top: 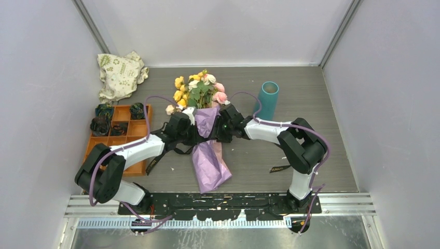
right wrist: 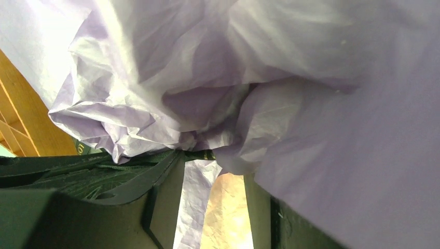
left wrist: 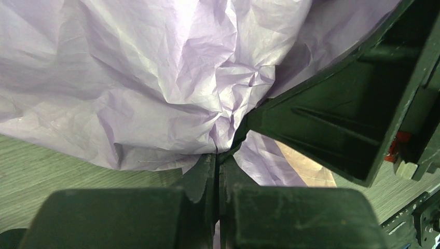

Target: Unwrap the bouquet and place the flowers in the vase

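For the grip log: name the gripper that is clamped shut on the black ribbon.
The left gripper: its jaws meet on the black ribbon round the purple wrapping paper. The right gripper stands open.

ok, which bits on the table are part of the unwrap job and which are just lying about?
Job: flowers, purple paper, vase, black ribbon.
Lying about: cloth bag, orange tray.
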You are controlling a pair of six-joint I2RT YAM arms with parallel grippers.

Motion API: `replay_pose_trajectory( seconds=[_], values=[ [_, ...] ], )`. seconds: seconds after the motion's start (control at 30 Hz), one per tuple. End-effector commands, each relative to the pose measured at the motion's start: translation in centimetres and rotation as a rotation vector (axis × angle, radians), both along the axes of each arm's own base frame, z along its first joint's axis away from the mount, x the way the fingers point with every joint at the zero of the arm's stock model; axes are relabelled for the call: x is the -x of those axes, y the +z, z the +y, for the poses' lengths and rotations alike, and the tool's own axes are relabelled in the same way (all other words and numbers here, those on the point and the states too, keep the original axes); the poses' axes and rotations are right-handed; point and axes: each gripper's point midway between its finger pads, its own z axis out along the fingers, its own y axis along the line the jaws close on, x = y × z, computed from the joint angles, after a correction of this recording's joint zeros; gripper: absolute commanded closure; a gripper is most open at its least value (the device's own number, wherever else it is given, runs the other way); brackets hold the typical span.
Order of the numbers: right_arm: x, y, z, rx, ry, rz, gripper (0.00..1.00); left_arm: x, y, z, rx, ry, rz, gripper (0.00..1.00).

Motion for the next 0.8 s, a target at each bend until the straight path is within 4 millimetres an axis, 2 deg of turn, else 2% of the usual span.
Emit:
replay_pose_trajectory(
  seconds=[0.0,0.2,0.5,0.63,0.7,0.77],
  values=[
    [-2.1,1.5,-1.2,-0.001,-0.091,-0.071,0.49,0.1,1.0,-0.3,0.038,-0.014,-0.029,1.0],
    [-2.6,0.5,-1.6,-0.006,-0.127,-0.043,0.49,0.4,0.6,-0.4,0.05,-0.019,-0.02,1.0],
    [-4.1,1.0,-0.6,-0.028,-0.139,-0.051,0.5,0.8,0.3,-0.9,0.082,-0.028,-0.009,1.0],
    [-4.1,0.2,-0.1,-0.027,-0.13,-0.021,0.52,0.8,0.6,-1.0,0.094,-0.032,-0.014,1.0],
    [-4.0,-0.3,0.2,-0.034,-0.126,-0.007,0.56,0.7,1.0,-1.1,0.1,-0.037,-0.023,1.0],
    [-3.8,-0.7,0.3,-0.039,-0.127,0.006,0.73,0.5,1.4,-1.2,0.1,-0.039,-0.033,1.0]
  ],
)
